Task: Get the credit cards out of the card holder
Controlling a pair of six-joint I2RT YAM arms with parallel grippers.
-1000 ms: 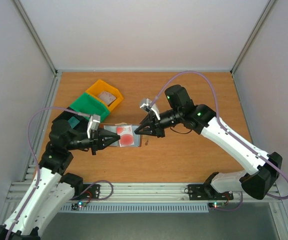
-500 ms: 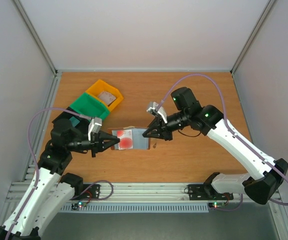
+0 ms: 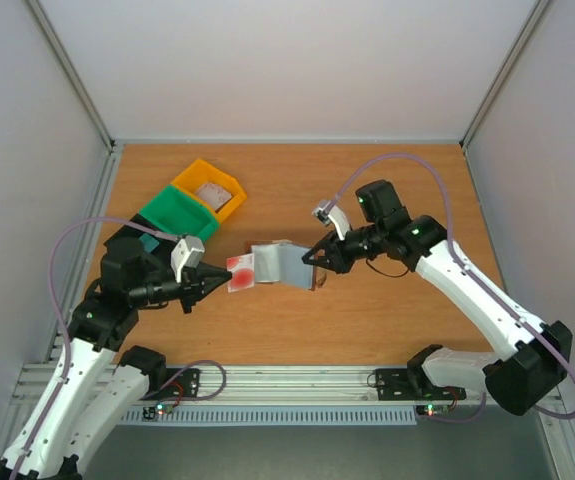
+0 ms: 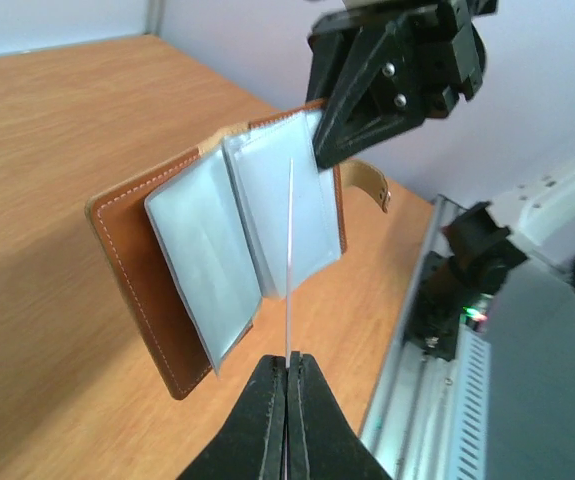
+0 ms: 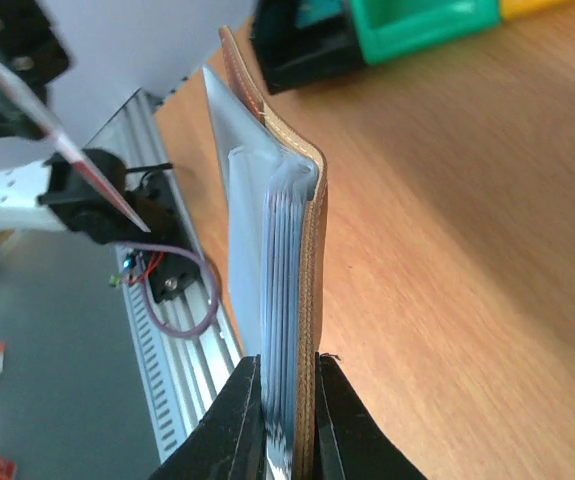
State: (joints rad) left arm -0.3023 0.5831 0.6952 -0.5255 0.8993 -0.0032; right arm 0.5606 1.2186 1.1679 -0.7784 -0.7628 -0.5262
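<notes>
My left gripper is shut on a red credit card, held clear of the holder; in the left wrist view the card shows edge-on as a thin pale line rising from my shut fingertips. My right gripper is shut on the right edge of the card holder, open and lifted, pale grey-blue sleeves facing up. In the right wrist view the holder stands edge-on between my fingers, brown cover on the right, sleeves on the left. In the left wrist view the holder hangs open, its snap tab at the right.
A green bin and a yellow bin stand at the back left of the wooden table. The green bin also shows in the right wrist view. A metal rail runs along the table's near edge.
The red card has slid out of the holder to the left in my left gripper. My right gripper has carried the holder to the right and lowered it, so the two are apart.
</notes>
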